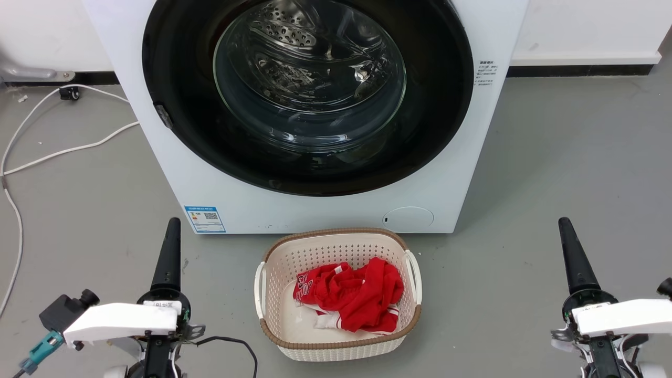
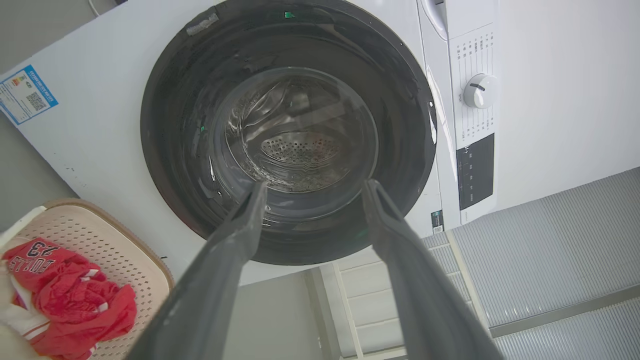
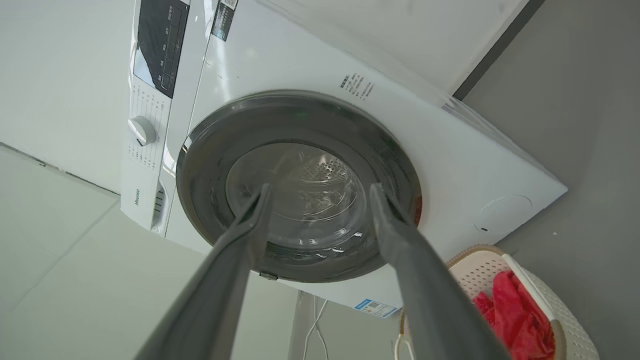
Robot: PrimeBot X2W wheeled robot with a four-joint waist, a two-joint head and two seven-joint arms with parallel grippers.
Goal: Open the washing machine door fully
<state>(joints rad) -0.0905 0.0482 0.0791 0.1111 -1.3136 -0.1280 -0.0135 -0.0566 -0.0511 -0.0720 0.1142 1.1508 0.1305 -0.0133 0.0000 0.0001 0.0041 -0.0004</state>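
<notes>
The washing machine door [image 1: 310, 89] is a glossy black disc with a bulging clear glass centre, lying flush against the white machine front [image 1: 315, 210]. A small grey catch [image 1: 163, 115] sits on its left rim. My left gripper [image 1: 173, 223] hovers over the floor, low and left of the machine and apart from it; in the left wrist view the left gripper [image 2: 312, 185] is open and empty, facing the door [image 2: 290, 135]. My right gripper [image 1: 563, 223] hangs to the machine's right. The right gripper [image 3: 320, 186] is also open and empty, with the door [image 3: 300, 200] ahead of it.
A white woven basket [image 1: 336, 232] holding a red garment [image 1: 352, 296] stands on the floor directly before the machine, between my arms. White cables [image 1: 52, 152] trail on the grey floor at left. A small round white flap [image 1: 408, 218] sits at the machine's lower right.
</notes>
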